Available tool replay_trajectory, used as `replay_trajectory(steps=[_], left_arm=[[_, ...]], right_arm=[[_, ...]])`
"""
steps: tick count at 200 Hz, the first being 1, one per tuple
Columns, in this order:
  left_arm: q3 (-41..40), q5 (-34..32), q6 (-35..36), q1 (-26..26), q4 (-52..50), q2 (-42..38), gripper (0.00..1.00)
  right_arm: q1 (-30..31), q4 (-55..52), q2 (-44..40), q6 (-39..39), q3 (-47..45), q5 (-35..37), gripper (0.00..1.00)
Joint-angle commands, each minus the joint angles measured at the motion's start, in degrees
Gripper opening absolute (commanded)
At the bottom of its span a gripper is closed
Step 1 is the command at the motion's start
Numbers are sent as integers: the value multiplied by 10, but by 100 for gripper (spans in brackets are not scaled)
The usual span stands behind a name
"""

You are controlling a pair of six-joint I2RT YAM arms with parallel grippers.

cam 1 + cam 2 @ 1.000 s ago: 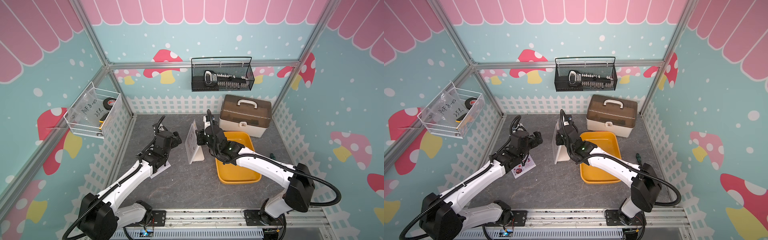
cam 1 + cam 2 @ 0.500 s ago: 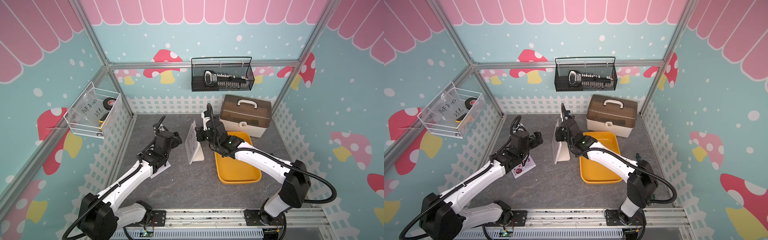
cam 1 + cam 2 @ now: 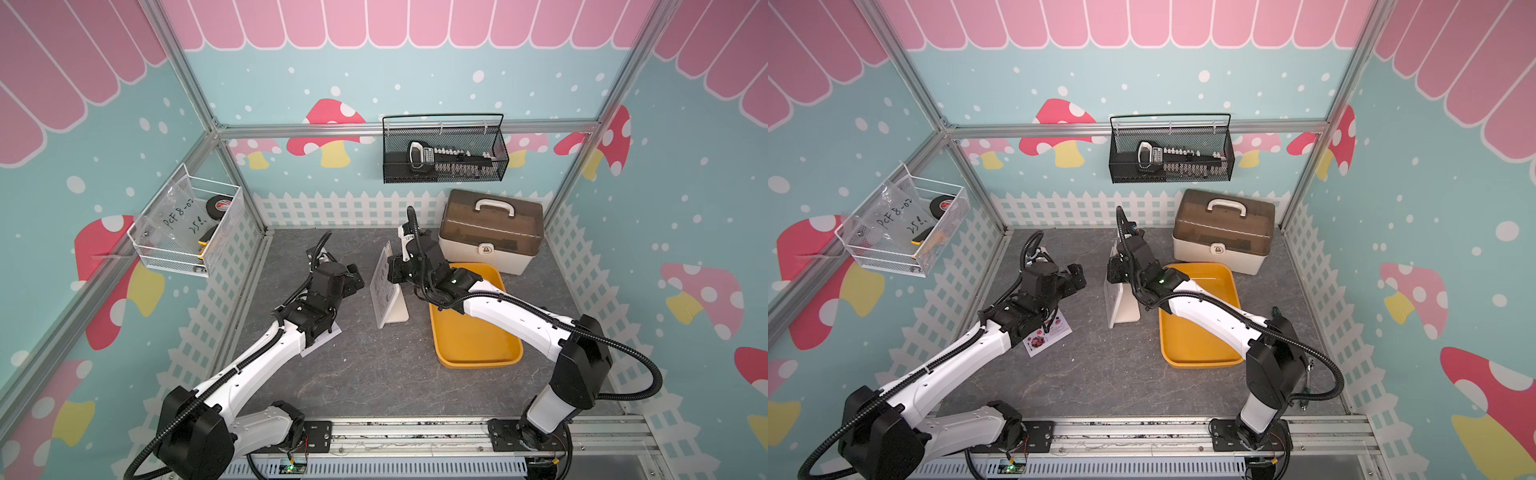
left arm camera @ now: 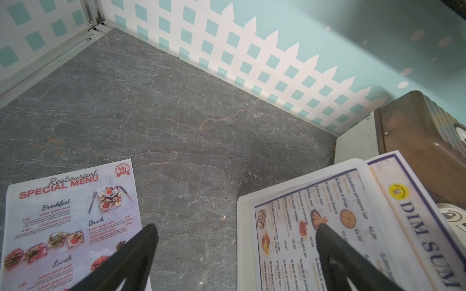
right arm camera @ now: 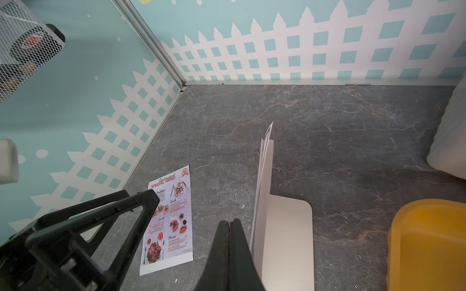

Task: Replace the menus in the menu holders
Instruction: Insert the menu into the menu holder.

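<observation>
Pinkish paper Special Menu sheet point(image 3: 1048, 332) lies flat at left, half hidden under the left arm point(image 3: 963, 353). White Dim Sum sheet point(image 4: 408, 214) stands in the white plastic holder point(image 5: 287, 226), centre. Left claw point(image 4: 236, 228) released, right claw point(image 5: 229, 223) clenched.

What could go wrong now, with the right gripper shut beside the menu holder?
First, the right gripper is shut beside the Dim Sum sheet; I cannot tell whether it pinches the paper, so a pull may bring nothing. Second, the left gripper is open and braces nothing, so the menu holder may tip or slide.
</observation>
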Motion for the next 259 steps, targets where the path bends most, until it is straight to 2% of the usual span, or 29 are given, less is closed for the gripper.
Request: replay_trajectory(steps=[1, 76, 136, 259], left_arm=[[18, -14, 3, -1, -9, -8, 98], [20, -13, 3, -1, -8, -8, 98], [17, -18, 4, -1, -10, -12, 98], [11, -21, 3, 0, -11, -17, 98]], right_arm=[[-4, -3, -7, 3, 8, 11, 4], [-8, -6, 3, -6, 15, 7, 8], [-9, -6, 22, 4, 18, -13, 0], [-9, -13, 47, 19, 14, -29, 0]])
